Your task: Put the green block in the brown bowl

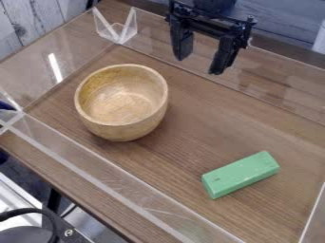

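Worktop (191,128): brown wood-grain surface, matte, running diagonally across the view; enclosed by low clear acrylic walls (76,166) whose edges catch the light along the near and left sides.

Bowl: round, deep, light tan wooden bowl (122,101) with thick walls and visible grain; stands upright on the left half of the worktop; interior holds nothing.

Block: small flat elongated bright green block (241,175), matte; lies flat on the worktop at lower right, angled, well apart from the bowl and outside it.

Pincer: black two-fingered pincer (202,55), pointing down at the far edge of the worktop, above the surface; fingers spread wide, released, grasping nothing; well apart from both bowl and block.

Surroundings: pale whitewashed plank wall (32,24) at upper left; a clear angular bracket (116,27) near the far corner.
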Controlling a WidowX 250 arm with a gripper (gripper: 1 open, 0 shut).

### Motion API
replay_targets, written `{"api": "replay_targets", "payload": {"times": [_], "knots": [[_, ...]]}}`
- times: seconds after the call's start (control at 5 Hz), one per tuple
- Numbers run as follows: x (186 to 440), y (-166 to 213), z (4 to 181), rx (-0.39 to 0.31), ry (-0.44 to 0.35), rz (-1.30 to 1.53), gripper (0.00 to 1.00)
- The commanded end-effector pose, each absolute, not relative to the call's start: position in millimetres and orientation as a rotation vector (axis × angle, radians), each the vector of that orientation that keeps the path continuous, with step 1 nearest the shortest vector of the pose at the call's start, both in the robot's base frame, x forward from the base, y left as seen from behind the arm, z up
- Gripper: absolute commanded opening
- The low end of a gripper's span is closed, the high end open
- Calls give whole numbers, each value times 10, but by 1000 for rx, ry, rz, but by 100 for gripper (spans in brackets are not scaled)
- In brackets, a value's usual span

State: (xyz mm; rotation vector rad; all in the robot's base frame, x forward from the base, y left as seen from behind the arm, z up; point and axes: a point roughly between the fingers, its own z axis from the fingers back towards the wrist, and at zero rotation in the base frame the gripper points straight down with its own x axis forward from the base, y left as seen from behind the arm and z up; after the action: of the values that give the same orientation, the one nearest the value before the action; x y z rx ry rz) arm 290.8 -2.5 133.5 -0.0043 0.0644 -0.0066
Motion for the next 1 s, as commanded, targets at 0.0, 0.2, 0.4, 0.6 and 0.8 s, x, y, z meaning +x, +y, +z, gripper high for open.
{"api": "replay_targets", "payload": {"times": [0.0, 0.2, 0.4, 0.6, 0.8], "knots": [[2813, -143, 1264, -9, 82, -57, 100], [2625, -363, 1197, -17, 89, -182, 100], [2502, -660, 1078, -22, 85, -343, 100], [2409, -847, 966, -27, 85, -442, 100], [2403, -868, 853, -38, 87, -457, 100]]}}
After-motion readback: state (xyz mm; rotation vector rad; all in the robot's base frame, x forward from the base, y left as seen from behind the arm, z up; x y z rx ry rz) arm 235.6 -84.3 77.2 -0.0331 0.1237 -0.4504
